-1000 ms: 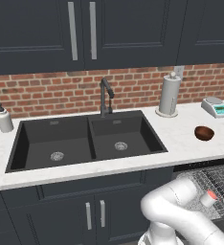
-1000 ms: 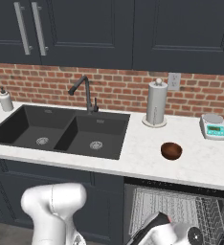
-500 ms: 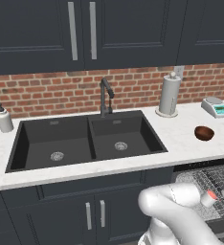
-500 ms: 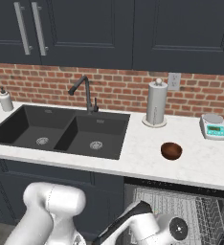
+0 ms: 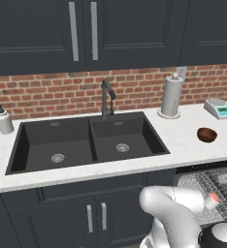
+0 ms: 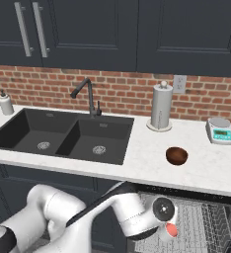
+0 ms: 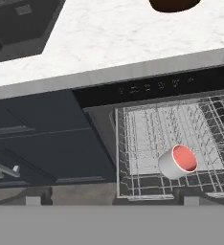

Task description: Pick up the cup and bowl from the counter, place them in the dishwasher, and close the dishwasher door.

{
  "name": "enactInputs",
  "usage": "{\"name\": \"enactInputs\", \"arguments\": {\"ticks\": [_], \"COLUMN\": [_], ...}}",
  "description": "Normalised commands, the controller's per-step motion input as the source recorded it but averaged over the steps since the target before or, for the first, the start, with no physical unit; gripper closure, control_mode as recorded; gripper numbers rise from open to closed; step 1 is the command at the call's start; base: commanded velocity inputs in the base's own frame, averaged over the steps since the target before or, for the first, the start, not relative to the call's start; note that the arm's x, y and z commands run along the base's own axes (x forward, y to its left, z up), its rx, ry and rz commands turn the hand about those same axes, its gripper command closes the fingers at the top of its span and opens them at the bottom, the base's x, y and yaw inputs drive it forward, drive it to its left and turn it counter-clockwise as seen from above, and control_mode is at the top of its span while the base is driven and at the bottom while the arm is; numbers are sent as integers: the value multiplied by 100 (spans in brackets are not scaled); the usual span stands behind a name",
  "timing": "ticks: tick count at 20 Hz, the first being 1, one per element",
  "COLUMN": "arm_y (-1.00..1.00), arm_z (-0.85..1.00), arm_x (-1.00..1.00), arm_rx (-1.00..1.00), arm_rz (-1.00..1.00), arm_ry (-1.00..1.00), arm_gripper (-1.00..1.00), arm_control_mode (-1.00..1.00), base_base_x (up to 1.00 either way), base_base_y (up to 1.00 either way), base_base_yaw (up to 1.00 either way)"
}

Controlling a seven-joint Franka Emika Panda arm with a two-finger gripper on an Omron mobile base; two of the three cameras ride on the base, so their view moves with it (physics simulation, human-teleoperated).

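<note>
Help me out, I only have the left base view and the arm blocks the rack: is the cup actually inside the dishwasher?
Observer: Yes. In the hand view the cup lies tipped on its side in the wire rack, its red inside facing the camera.
Operator: Is the gripper holding it?
Observer: No fingertips show around it there, so the gripper is not holding it.
Operator: And the bowl?
Observer: The bowl sits on the counter in front of the paper-towel roll, to the left of the scale in the right base view.
</note>
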Motion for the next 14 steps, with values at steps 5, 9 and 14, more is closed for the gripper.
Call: {"name": "enactInputs", "arguments": {"ticks": [5, 9, 14], "arm_y": [10, 14, 0], "arm_z": [66, 31, 55], "arm_x": [33, 65, 60], "arm_rx": [0, 0, 0], "arm_rz": [0, 0, 3], "arm_ry": [3, 0, 6], "arm_gripper": [-100, -100, -100], "arm_control_mode": [-100, -100, -100], "base_base_x": [0, 0, 0], "base_base_y": [0, 0, 0], "base_base_yaw": [0, 0, 0]}}
